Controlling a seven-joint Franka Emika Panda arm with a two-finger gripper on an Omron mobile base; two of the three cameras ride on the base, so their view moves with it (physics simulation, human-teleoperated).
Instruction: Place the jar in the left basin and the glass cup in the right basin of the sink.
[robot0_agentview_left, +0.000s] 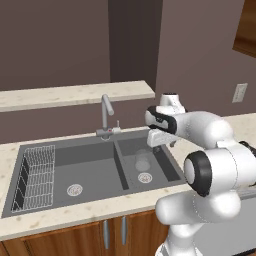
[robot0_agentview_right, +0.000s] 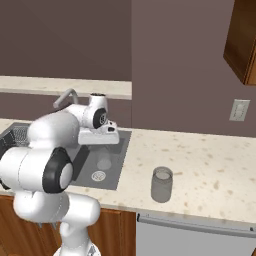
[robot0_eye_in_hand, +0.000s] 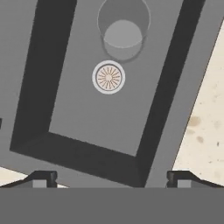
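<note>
Your hand (robot0_eye_in_hand: 112, 177) hangs over the right basin (robot0_eye_in_hand: 87, 118) with its two fingertips (robot0_eye_in_hand: 43, 177) spread wide apart and nothing between them. From the hand view you look straight down into that narrower basin: the glass cup (robot0_eye_in_hand: 123, 33) stands upright on its floor, just beside the round steel drain (robot0_eye_in_hand: 108, 77), clear of the fingers.

In the left base view the hand (robot0_agentview_left: 161, 137) sits above the back of the right basin (robot0_agentview_left: 160, 167), with the glass cup (robot0_agentview_left: 142, 161) below it and the drain (robot0_agentview_left: 145, 177) just in front of the cup. Across the centre divider, the left basin (robot0_agentview_left: 85, 167) holds a wire rack (robot0_agentview_left: 36, 177) at its far left side and its own drain (robot0_agentview_left: 75, 189). The tap (robot0_agentview_left: 106, 114) rises behind the divider of the sink (robot0_agentview_left: 95, 204).

The jar (robot0_agentview_right: 161, 184) stands upright on the worktop (robot0_agentview_right: 210, 170), to the right of the sink and apart from it, near the front edge. You can see a wall socket (robot0_agentview_right: 239, 110) beyond it.
</note>
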